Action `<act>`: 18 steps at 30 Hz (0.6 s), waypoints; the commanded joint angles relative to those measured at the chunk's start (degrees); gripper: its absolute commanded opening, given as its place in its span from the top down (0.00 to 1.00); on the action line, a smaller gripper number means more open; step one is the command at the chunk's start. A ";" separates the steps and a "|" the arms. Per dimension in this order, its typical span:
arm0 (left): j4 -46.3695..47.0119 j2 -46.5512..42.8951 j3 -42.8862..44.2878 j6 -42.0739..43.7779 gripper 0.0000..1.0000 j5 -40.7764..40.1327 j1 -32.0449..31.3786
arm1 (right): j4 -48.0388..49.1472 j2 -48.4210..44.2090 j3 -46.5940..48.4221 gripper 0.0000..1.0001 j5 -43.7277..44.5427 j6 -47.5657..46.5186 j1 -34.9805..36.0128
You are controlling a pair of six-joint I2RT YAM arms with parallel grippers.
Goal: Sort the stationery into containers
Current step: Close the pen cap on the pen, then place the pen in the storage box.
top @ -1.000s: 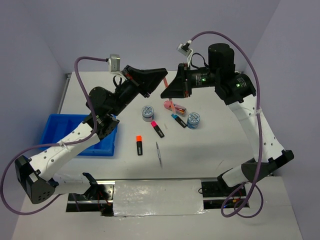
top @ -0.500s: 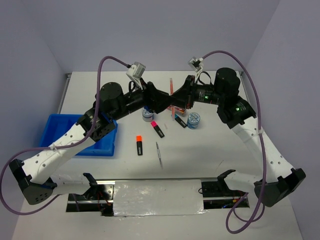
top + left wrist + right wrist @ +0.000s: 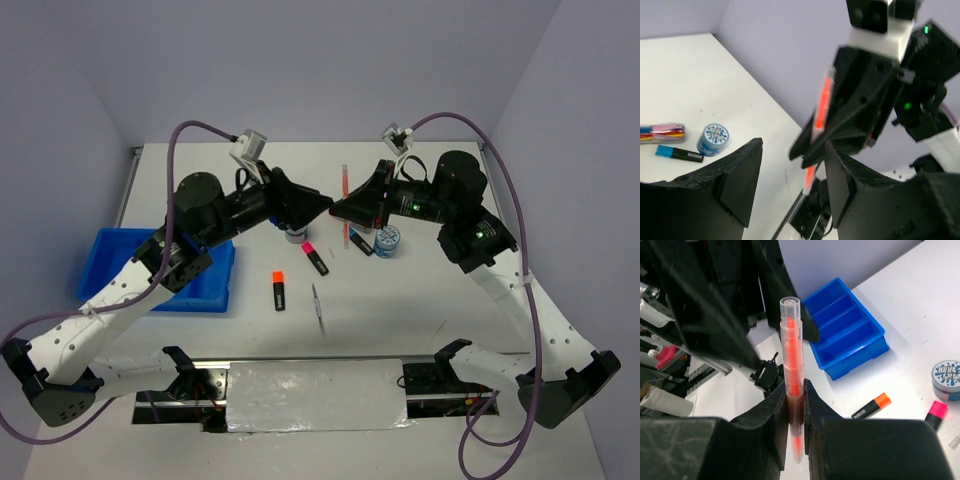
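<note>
Pen [image 3: 791, 355]: being held upright in the air over the table's middle, toward 12 o'clock of the loose highlighters, well apart from the blue tray [image 3: 108, 262] at 9 o'clock.
Right gripper [image 3: 794, 388]: pinching the pen low on its clear barrel, with the cap end pointing up.
Left gripper [image 3: 790, 172]: standing spread wide and gripping nothing, facing the pen through its gap without touching it.
Handling, as a judgement: looking light, stiff and smooth, so probably slippery and prone to swinging if pinched near a tip.
Where to hold: taking the bare barrel above the right fingers [image 3: 776, 405], squarely across it.
Right wrist view only: showing the exact pinch point, the tray's three long compartments, and the orange-capped highlighter [image 3: 871, 406] at 4 o'clock.
Top view only: showing both arms meeting nose to nose, the pen as a thin pink line, and the grey pen [image 3: 318, 307] lying at 6 o'clock of it.
Left wrist view only: showing the pink case [image 3: 662, 134], a blue-capped highlighter [image 3: 679, 153] and a disc [image 3: 713, 139] at 9 o'clock, with the pen blurred.
</note>
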 commanded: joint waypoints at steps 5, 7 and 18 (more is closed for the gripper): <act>5.29 -1.43 0.25 -3.56 0.36 3.09 3.75 | 1.40 -0.19 1.05 1.00 0.86 -2.76 1.94; 8.01 -0.47 -0.28 -4.44 0.36 5.64 3.75 | 0.52 0.51 1.67 1.00 1.21 -3.28 2.55; 15.31 3.31 -1.86 -6.46 0.43 16.45 3.75 | 1.04 2.36 3.25 1.00 2.44 -2.67 3.87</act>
